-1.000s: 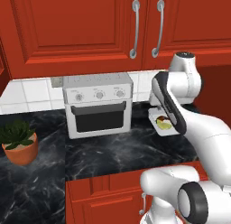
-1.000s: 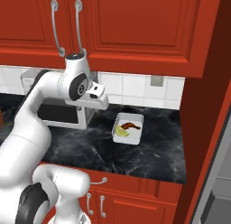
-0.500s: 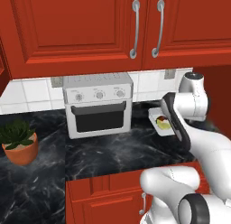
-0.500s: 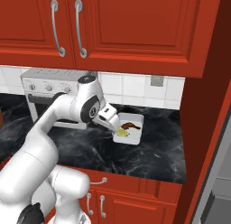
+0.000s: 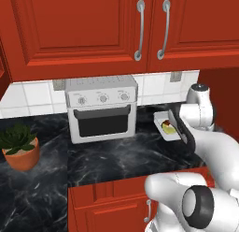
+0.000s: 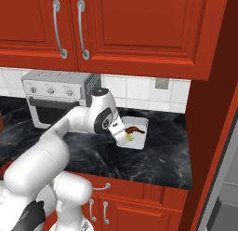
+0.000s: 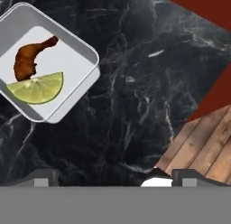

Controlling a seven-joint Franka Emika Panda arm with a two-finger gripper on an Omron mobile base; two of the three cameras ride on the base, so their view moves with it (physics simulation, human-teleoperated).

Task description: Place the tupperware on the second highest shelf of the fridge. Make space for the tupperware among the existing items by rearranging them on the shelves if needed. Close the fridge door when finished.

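Fingers [image 7: 113, 175] spread and empty above the black worktop [image 7: 135, 83], approaching the tupperware [image 7: 45, 60]; next, centring over its rim.

Arm [image 6: 60, 137]: glossy white rounded shells showing; dark grey joint rings and caps showing; two small dark fingertips [image 7: 43, 177] showing.

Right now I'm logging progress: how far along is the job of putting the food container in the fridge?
Nothing looks done yet. The tupperware sits on the black counter, not gripped, with a chicken piece and a lime wedge inside. In hand: the gripper hangs open above the counter beside the tupperware. Left: grasp the tupperware, carry it to the fridge, shelve it and close the door.
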